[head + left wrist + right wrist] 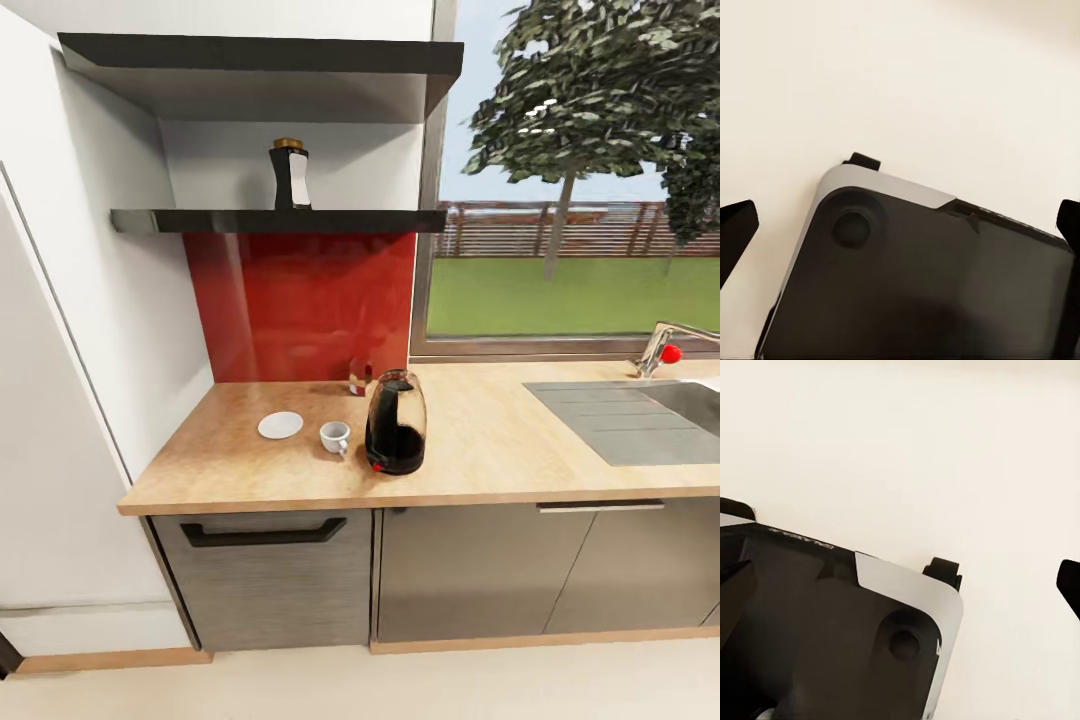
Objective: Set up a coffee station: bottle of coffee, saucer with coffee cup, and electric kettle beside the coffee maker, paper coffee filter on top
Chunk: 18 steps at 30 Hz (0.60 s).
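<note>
While the head view takes in the desk (pixel 480 440), the electric kettle (pixel 396 422) stands near its middle, with the coffee cup (pixel 335 436) just beside it at nine o'clock and the saucer (pixel 280 425) apart, further that way. At twelve o'clock, the bottle of coffee (pixel 290 176) stands upright on the kitchen shelf (pixel 200 221). A small reddish item (pixel 360 377), perhaps a jar, sits behind the kettle. Both wrist views look down on the robot's base (pixel 930 277) over pale floor (pixel 907 450); the left gripper (pixel 904 225) and right gripper (pixel 907 585) have jaws wide apart.

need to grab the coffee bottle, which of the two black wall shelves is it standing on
The lower, thin black shelf, just above the red backsplash. The bottle of coffee stands upright on it; the thicker upper shelf sits above.
</note>
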### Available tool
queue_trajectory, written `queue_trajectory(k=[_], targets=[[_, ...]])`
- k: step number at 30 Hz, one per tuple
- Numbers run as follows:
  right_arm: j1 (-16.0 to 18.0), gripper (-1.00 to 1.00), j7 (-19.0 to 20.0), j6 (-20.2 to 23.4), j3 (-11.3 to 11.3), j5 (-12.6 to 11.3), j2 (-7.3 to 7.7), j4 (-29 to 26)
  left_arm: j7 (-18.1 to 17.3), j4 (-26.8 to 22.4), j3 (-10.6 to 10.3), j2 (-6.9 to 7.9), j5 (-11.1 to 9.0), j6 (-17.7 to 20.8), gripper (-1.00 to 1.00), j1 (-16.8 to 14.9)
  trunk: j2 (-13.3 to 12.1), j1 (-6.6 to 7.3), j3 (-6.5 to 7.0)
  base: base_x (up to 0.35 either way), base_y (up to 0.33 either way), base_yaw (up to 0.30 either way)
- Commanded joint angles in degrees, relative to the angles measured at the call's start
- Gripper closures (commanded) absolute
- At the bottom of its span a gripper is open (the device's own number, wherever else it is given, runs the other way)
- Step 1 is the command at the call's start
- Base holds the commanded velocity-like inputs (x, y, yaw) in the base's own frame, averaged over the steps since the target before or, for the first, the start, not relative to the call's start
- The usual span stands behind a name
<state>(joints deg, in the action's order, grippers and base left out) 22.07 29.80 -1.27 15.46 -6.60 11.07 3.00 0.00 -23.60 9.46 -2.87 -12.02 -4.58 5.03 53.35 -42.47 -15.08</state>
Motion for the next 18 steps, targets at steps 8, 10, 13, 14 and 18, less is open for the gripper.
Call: queue_trajectory(k=[8,10,13,14,18], targets=[[0.10,-1.00,0.27,-0.13,0.48,-0.61,-0.01,0.19,0.00,-0.11,0.01,-0.02,-0.59,-0.04,-1.00,2.14,0.05,-0.01,-0.06,0.000,0.000,0.000],[0.10,-1.00,0.27,-0.13,0.48,-0.61,-0.01,0.19,0.00,-0.11,0.01,-0.02,-0.59,-0.04,-1.00,2.14,0.05,-0.01,-0.06,0.000,0.000,0.000],[0.10,-1.00,0.27,-0.13,0.48,-0.61,-0.01,0.19,0.00,-0.11,0.01,-0.02,-0.59,-0.04,-1.00,2.14,0.05,-0.01,-0.06,0.000,0.000,0.000],[0.10,-1.00,0.27,-0.13,0.48,-0.61,-0.01,0.19,0.00,-0.11,0.01,-0.02,-0.59,-0.04,-1.00,2.14,0.05,-0.01,-0.06,0.000,0.000,0.000],[-0.55,-1.00,0.22,-0.51,0.28,-0.54,0.27,0.00,-0.29,-0.81,0.05,0.63,-0.60,0.63,-1.00,2.55,0.05,-0.01,-0.06,0.000,0.000,0.000]])
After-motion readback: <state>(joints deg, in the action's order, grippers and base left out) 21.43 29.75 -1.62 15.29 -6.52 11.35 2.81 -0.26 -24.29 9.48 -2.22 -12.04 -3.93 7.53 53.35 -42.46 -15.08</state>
